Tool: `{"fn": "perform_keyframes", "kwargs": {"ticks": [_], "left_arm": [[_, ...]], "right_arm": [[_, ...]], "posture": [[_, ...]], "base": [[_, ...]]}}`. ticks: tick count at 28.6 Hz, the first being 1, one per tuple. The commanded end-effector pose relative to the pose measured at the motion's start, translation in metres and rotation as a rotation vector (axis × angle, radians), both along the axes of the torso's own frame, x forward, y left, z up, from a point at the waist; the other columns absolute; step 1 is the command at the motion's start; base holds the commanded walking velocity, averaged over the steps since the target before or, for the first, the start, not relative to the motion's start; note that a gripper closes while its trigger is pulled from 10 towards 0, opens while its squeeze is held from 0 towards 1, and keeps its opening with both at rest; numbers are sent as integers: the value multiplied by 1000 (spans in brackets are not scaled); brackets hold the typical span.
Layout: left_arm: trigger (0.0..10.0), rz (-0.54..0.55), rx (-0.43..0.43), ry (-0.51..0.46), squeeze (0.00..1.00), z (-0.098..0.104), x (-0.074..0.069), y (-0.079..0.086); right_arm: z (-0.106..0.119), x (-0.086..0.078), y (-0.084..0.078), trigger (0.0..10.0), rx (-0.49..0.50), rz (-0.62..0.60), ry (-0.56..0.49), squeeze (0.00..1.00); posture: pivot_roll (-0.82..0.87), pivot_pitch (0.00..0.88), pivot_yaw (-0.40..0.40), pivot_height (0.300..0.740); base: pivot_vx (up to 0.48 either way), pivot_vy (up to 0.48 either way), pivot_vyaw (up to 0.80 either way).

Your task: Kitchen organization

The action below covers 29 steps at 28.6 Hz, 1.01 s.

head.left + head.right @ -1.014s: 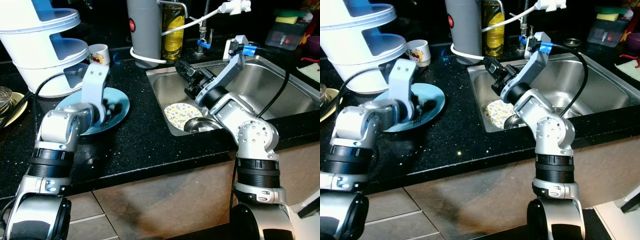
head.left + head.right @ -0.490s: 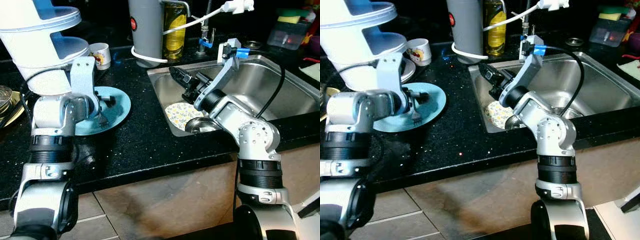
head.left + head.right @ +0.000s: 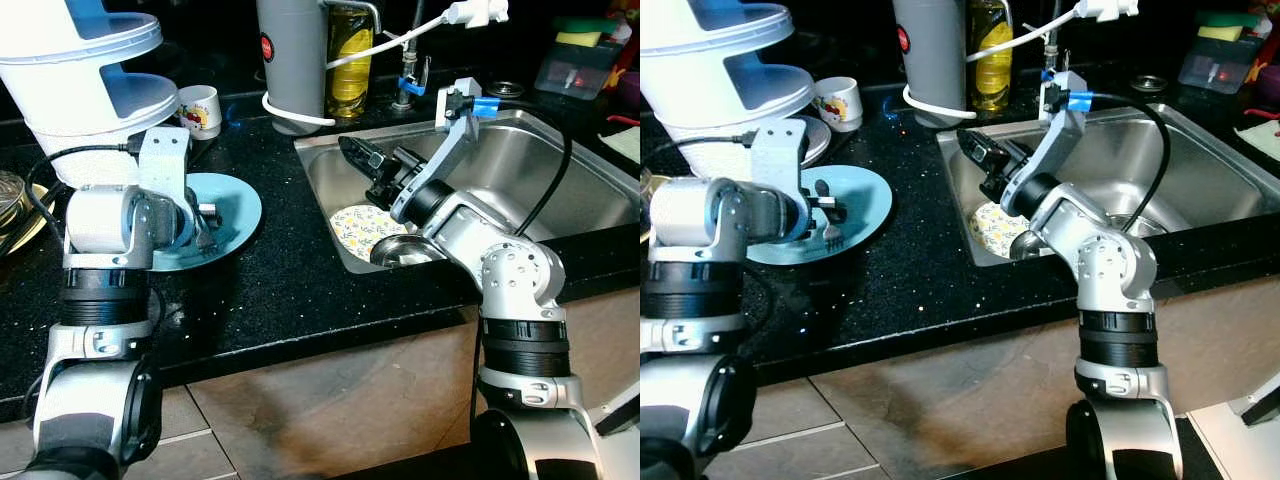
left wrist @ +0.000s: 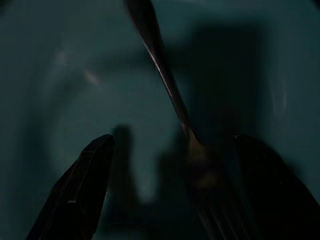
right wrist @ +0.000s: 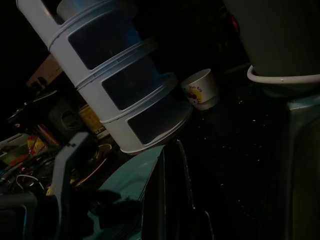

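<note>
A teal plate [image 3: 238, 200] lies on the black counter [image 3: 280, 280] with a metal fork [image 4: 165, 85] resting on it. My left gripper [image 4: 175, 145] points down at the plate, open, one black finger on each side of the fork's neck and close above the plate. My right gripper [image 3: 352, 152] hovers over the sink's [image 3: 560, 170] left edge, its fingers [image 5: 170, 165] shut together and pointing toward the plate. A floral plate [image 3: 358, 224] and a steel bowl [image 3: 402, 250] lie in the sink below it.
A white tiered rack [image 3: 90, 90] and a small printed cup [image 3: 200, 108] stand behind the teal plate. A grey cylinder with a white cord [image 3: 290, 60] and an oil bottle [image 3: 347, 60] stand at the back. A sponge box [image 3: 580, 55] sits far right.
My left wrist has turned and drawn back, so the gripper now sits low over the fork on the plate. My right gripper has shifted slightly left above the sink's edge.
</note>
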<state>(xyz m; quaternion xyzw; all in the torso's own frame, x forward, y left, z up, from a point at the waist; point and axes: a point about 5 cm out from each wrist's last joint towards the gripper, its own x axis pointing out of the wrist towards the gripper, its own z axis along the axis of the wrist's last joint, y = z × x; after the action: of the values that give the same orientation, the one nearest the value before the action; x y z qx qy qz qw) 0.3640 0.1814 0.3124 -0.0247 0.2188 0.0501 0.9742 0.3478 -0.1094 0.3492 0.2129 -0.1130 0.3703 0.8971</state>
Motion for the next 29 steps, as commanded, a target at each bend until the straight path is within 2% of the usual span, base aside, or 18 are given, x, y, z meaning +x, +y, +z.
{"fn": "perform_keyframes", "kwargs": {"ticks": [1,5,13,14,15,16,17,29], "left_arm": [[10000,18,-32,43,0,-5,-1,3],[10000,25,-117,122,0,-19,-1,4],[10000,27,-68,152,0,-29,1,9],[5922,24,-87,149,0,-30,2,9],[5922,24,-87,149,0,-30,2,9],[1725,22,-96,146,0,-30,3,9],[0,20,-100,143,0,-30,4,9],[0,20,-79,113,0,-25,8,13]], "right_arm": [[-3,0,3,10000,-26,12,9,0],[-2,0,2,10000,-26,11,8,0],[-2,1,2,10000,-16,13,11,0],[-2,0,2,10000,-16,12,11,0],[-2,0,2,10000,-16,12,11,0],[-2,0,2,10000,-14,12,12,0],[-2,0,2,10000,-12,12,13,0],[-2,1,0,10000,18,14,24,0]], "posture": [[28,172,33,740],[27,174,34,740],[28,171,37,740],[28,171,38,740],[28,171,38,740],[28,171,38,740],[28,169,40,740],[30,158,42,740]], "base": [[0,0,0],[0,0,0],[0,0,0],[0,0,0],[0,0,0],[0,0,0],[0,0,0],[0,0,0]]}}
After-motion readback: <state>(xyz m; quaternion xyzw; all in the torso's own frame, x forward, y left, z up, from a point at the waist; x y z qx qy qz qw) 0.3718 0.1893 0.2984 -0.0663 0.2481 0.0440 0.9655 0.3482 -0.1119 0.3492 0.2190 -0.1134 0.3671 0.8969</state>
